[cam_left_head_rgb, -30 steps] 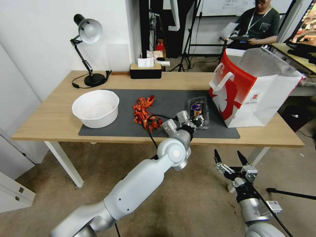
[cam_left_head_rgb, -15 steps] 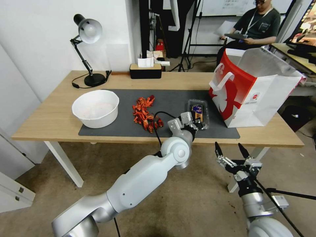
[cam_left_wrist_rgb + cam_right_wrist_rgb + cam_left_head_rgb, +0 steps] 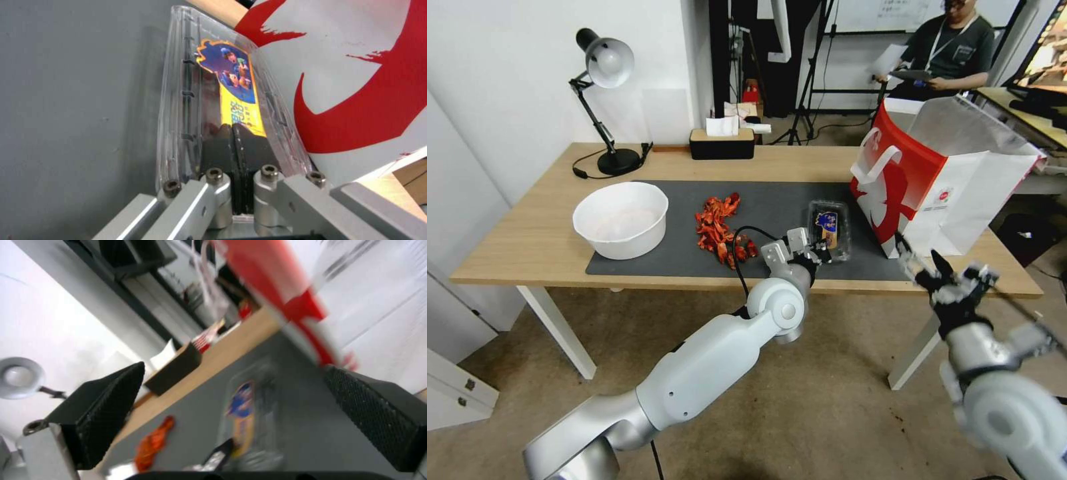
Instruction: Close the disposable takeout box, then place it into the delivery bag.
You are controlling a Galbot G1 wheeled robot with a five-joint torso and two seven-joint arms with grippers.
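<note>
Two grippers are showing for you: the left gripper [image 3: 820, 250] is resting its pinched-together fingertips [image 3: 236, 140] on the near end of the disposable takeout box [image 3: 830, 229], which is lying closed on the grey mat [image 3: 660, 257] just beside the delivery bag [image 3: 934, 180]. The bag is standing upright at the table's [image 3: 514, 247] right end. The right gripper [image 3: 924, 263] is hanging at the table's front edge near the bag, fingers spread wide.

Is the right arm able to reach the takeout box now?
Probably yes. The right gripper is open near the table edge, and the mat up to the takeout box is bare, but the left gripper presses its near end.
</note>
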